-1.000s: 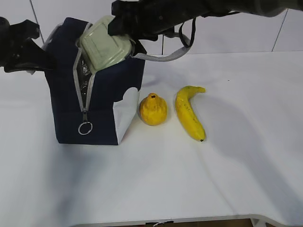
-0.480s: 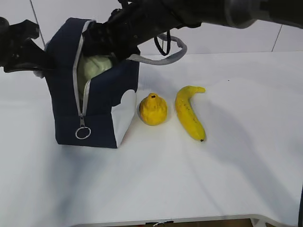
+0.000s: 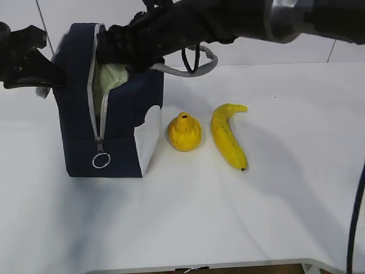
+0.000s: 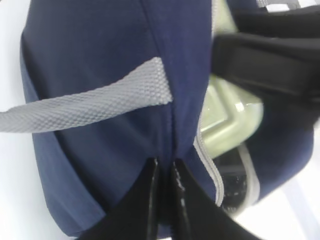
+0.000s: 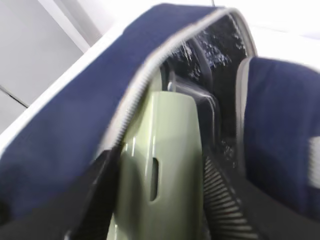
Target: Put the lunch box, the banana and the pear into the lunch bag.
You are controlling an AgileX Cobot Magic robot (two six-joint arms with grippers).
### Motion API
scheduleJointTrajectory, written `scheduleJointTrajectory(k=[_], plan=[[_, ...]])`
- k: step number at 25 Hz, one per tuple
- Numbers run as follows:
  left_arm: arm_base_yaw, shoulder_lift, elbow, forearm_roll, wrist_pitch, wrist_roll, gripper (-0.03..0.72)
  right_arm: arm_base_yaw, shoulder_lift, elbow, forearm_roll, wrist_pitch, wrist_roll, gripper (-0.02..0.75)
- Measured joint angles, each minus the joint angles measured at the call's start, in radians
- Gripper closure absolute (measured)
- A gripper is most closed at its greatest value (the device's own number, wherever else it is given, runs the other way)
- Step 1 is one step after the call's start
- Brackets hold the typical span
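Here, the right gripper (image 5: 155,200) had its jaws spread around the lunch box (image 5: 160,170), one black finger (image 5: 227,205) pressed to each side of the green lid, and we saw the box already partway down inside the open mouth of the lunch bag (image 3: 114,114). In the right wrist view the box stood on edge between the zipper tape on one side and the dark, shiny lining on the other. From the front we could make out only a pale green patch of the lunch box (image 3: 111,77) through the unzipped slit, with the right arm (image 3: 228,20) reaching across from the right and covering the top of the bag.

The left gripper (image 4: 165,172) had its jaws pressed together on a fold of the bag's navy fabric, just below the grey handle strap (image 4: 90,102), pinching the side wall. In the front view that gripper (image 3: 40,80) sat at the bag's left upper edge.

The zipper (image 3: 94,91) ran open down the front of the bag, and its metal ring pull (image 3: 101,161) hung low near the base. The second grey handle (image 3: 194,65) looped out behind the bag under the right arm.

On the white table (image 3: 228,217) the pear (image 3: 183,131) sat just beside the bag's white side panel, stem end up. The banana (image 3: 227,142) lay close to the pear's right, apart from it, its dark tip pointing toward us.
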Motion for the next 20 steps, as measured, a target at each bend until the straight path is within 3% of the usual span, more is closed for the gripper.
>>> scheduleJointTrajectory(k=[14,20], plan=[[0.000,0.000,0.000,0.000,0.004,0.001,0.694,0.000,0.086,-0.001,0.003,0.089,-0.084,0.329],[0.000,0.000,0.000,0.000,0.006,0.001,0.694,0.000,0.086,-0.003,0.009,0.128,-0.100,0.276]])
